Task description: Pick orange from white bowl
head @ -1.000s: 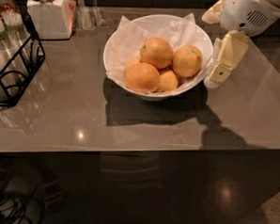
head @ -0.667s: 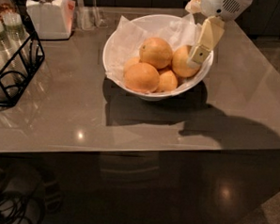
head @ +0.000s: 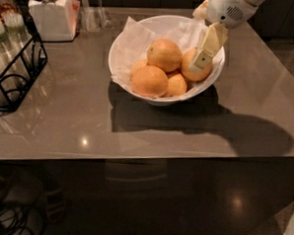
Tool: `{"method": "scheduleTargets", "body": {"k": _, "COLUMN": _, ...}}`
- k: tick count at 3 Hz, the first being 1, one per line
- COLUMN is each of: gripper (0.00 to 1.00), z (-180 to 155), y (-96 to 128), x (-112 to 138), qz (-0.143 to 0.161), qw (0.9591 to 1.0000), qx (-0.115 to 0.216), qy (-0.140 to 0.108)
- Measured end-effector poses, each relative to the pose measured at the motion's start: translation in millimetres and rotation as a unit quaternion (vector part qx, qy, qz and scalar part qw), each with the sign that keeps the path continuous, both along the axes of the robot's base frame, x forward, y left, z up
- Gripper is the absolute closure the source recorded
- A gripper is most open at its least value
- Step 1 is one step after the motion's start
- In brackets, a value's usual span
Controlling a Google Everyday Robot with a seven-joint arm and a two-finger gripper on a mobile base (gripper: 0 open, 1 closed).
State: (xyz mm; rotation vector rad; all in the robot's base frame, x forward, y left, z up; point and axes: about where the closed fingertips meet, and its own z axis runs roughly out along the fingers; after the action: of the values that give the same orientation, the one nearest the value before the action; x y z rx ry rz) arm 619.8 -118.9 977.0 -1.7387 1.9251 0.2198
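Grey and glossy, the tabletop (head: 247, 95) fills most of the view, with dark floor below its front edge. The white bowl (head: 120, 74) stands toward the back of it, a little right of centre, lined with crumpled white paper (head: 134, 37) that rises above the rim on the left and at the back.

My gripper (head: 202, 58) comes in from the upper right corner and reaches down over the bowl's right rim. Its cream-coloured tip hovers above the orange (head: 196, 75), the large one on the right side of the bowl, close to the bowl's wall. The gripper is wide open, and it is not gripping the fruit. The orange sits in the bowl among the other oranges (head: 164, 55): one large one behind and to its left, another large one at the front left, and smaller ones tucked between them.

A dark shadow (head: 245, 137) of my arm and the bowl spreads across the table to the right. At the left edge stands a black wire rack (head: 25, 83) holding bottles (head: 4, 30), and behind it a white lidded jar (head: 51, 15).
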Motion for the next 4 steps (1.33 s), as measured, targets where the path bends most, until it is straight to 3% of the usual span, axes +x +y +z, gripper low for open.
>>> {"method": "scheduleTargets", "body": {"k": 1, "gripper": 0.0, "z": -0.3, "y": 0.2, "x": 0.3, "qz": 0.0, "qw": 1.0, "qx": 0.0, "qy": 0.0}}
{"method": "scheduleTargets", "body": {"k": 3, "gripper": 0.42, "z": -0.4, "y": 0.3, "x": 0.4, "qz": 0.0, "qw": 1.0, "qx": 0.0, "qy": 0.0}}
{"method": "scheduleTargets", "body": {"k": 4, "gripper": 0.39, "z": -7.7, "y": 3.0, "x": 6.1, "qz": -0.001, "qw": 1.0, "qx": -0.002, "qy": 0.01}}
